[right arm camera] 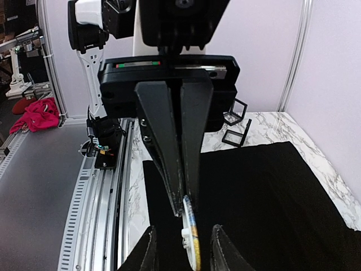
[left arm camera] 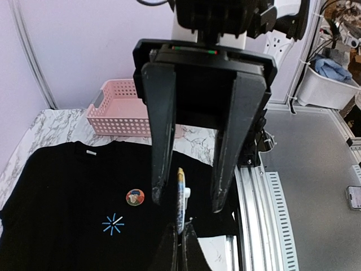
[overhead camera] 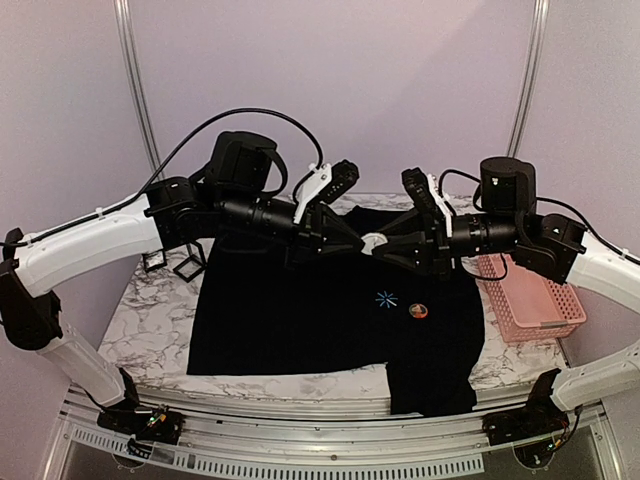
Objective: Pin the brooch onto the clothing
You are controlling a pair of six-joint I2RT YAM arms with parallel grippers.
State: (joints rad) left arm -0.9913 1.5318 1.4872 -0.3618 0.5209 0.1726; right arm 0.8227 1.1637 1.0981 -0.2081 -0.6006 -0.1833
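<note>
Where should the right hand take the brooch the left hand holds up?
Probably the brooch by its free half, pinching the flat faces, coming straight toward the left hand. The disc stands edge-on between the open fingers of the right hand, with the left hand shut on its other edge.

Black T-shirt (overhead camera: 280,320) spread flat; brooch (overhead camera: 372,242) edge-on, aloft above it.

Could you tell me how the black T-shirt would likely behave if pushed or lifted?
The black T-shirt would probably bunch rather than slide: it lies limp, one corner draping over the table edge. Lifted, it would likely sag.
</note>
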